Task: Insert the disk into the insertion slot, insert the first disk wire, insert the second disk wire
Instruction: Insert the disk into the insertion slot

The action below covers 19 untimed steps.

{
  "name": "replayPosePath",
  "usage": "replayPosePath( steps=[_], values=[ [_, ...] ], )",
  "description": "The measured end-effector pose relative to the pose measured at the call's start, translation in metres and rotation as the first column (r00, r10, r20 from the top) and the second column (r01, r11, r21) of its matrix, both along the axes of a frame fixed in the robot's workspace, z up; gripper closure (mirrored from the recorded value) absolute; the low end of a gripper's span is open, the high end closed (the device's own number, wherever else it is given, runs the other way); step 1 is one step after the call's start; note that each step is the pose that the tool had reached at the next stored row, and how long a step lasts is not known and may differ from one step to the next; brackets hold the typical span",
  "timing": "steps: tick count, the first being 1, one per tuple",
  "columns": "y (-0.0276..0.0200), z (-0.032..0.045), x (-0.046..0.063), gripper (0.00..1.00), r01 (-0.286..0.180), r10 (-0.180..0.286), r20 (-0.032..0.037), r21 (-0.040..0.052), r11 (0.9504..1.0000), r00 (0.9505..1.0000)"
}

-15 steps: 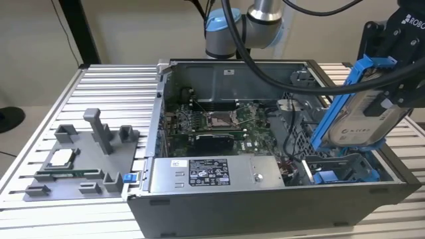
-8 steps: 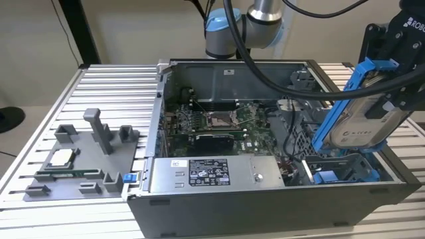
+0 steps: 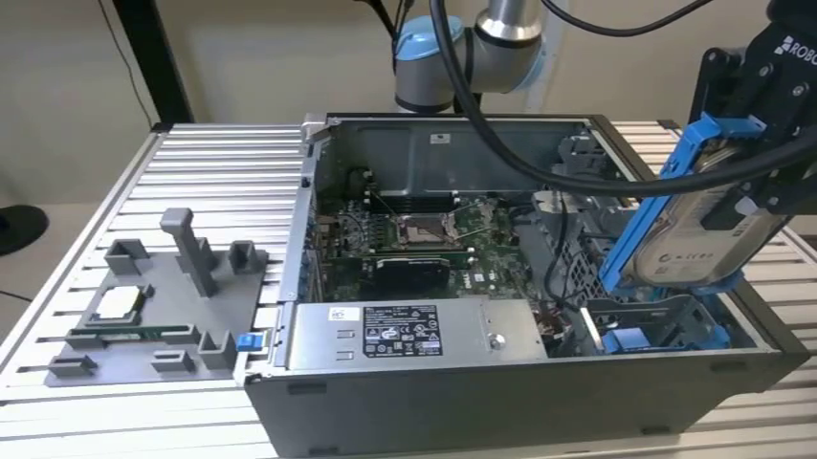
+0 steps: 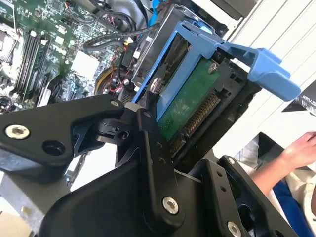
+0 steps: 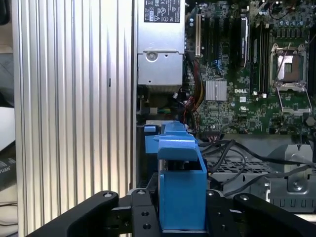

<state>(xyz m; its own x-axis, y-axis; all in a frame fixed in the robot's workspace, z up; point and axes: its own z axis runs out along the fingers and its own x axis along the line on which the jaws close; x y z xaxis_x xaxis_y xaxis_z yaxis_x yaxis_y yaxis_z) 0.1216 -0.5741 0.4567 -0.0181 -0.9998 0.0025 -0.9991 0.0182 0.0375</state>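
Note:
In the exterior view my gripper (image 3: 747,163) is shut on the disk (image 3: 690,225), a silver-grey drive in a bright blue frame. It hangs tilted, nearly on edge, above the open computer case's right end. Below it lies the insertion slot (image 3: 664,320), a grey perforated metal bay with blue latch tabs. In the second wrist view the disk's green circuit board (image 4: 190,101) faces the camera between my black fingers (image 4: 153,148). In the first wrist view the blue frame (image 5: 181,197) is clamped in my gripper (image 5: 181,219), with perforated bay metal (image 5: 237,170) and loose black cables (image 5: 232,148) beyond.
Inside the case are the silver labelled power-supply box (image 3: 396,335) and the green motherboard (image 3: 422,239). A grey fixture (image 3: 153,306) with small parts stands on the slatted table at the exterior view's left. A person's hand (image 4: 296,148) shows beside the table.

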Motion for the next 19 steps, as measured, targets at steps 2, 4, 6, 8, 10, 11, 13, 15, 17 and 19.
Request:
replayPosePath(
  steps=[2, 4, 6, 8, 10, 11, 13, 15, 17, 19],
  values=[
    [-0.0002, -0.0005, 0.0001, 1.0, 0.0, 0.0, 0.0, -0.0001, 1.0, 1.0],
    [-0.0003, -0.0011, 0.0001, 1.0, 0.0, 0.0, 0.0, 0.0, 1.0, 1.0],
    [-0.0005, -0.0015, 0.0002, 1.0, 0.0, 0.0, 0.0, -0.0001, 1.0, 1.0],
    [-0.0006, -0.002, 0.0002, 1.0, 0.0, 0.0, 0.0, -0.0001, 1.0, 1.0],
    [-0.0007, -0.0024, 0.0003, 1.0, 0.0, 0.0, 0.0, -0.0001, 1.0, 1.0],
    [-0.0008, -0.0027, 0.0003, 1.0, 0.0, 0.0, 0.0, -0.0001, 1.0, 1.0],
    [-0.0009, -0.0031, 0.0004, 1.0, 0.0, 0.0, 0.0, -0.0001, 1.0, 1.0],
    [-0.001, -0.0036, 0.0004, 1.0, 0.0, 0.0, 0.0, 0.0, 1.0, 1.0],
    [-0.0011, -0.0042, 0.0004, 1.0, 0.0, 0.0, 0.0, 0.0, 1.0, 1.0],
    [-0.0012, -0.0047, 0.0004, 1.0, 0.0, 0.0, 0.0, -0.0001, 1.0, 1.0]
  ],
)
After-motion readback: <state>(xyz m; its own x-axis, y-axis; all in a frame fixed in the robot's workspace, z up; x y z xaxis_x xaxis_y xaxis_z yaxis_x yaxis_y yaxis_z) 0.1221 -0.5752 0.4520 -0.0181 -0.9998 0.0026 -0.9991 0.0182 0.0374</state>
